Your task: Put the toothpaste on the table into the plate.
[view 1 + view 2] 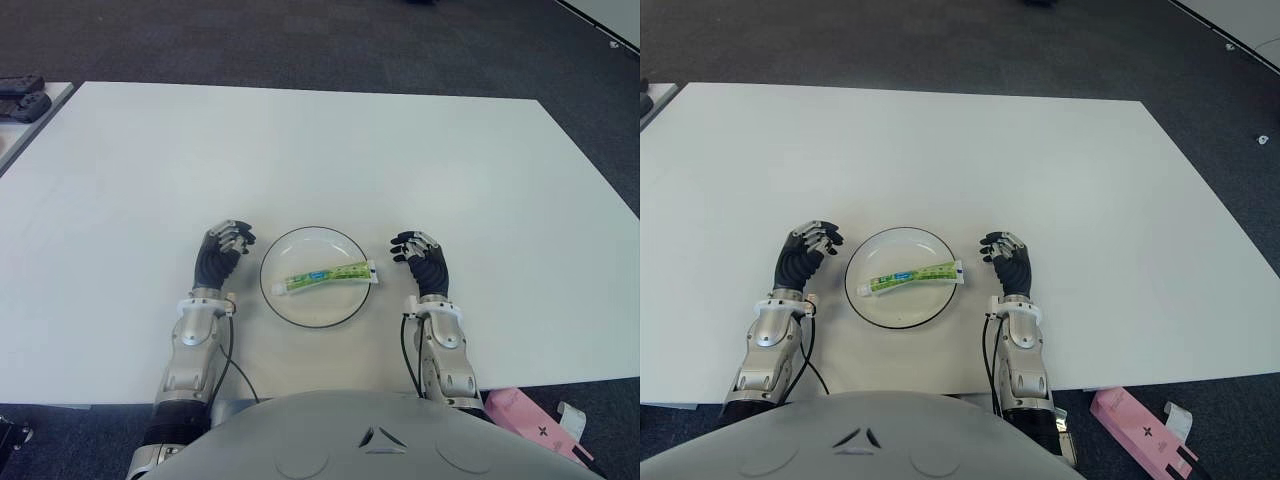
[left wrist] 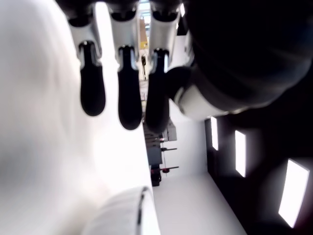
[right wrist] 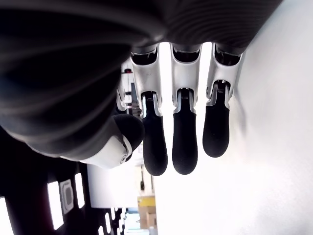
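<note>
The toothpaste tube [image 1: 330,275] already lies in the plate [image 1: 300,313] on the worktop [image 1: 320,160]. My left hand [image 1: 222,250] and right hand [image 1: 420,256] flank it, fingers relaxed, empty; I judge nothing remains but withdrawing.

An office or lab room: a plain white table [image 1: 400,150] on dark carpet [image 1: 300,40] (game controllers [image 1: 22,97] lie alongside).

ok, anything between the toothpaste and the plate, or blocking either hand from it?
Nothing visible. The toothpaste already lies inside the plate. The left hand shows left of the plate and the right hand right of it, both empty with relaxed fingers, only bare table between each hand and the plate.
</note>
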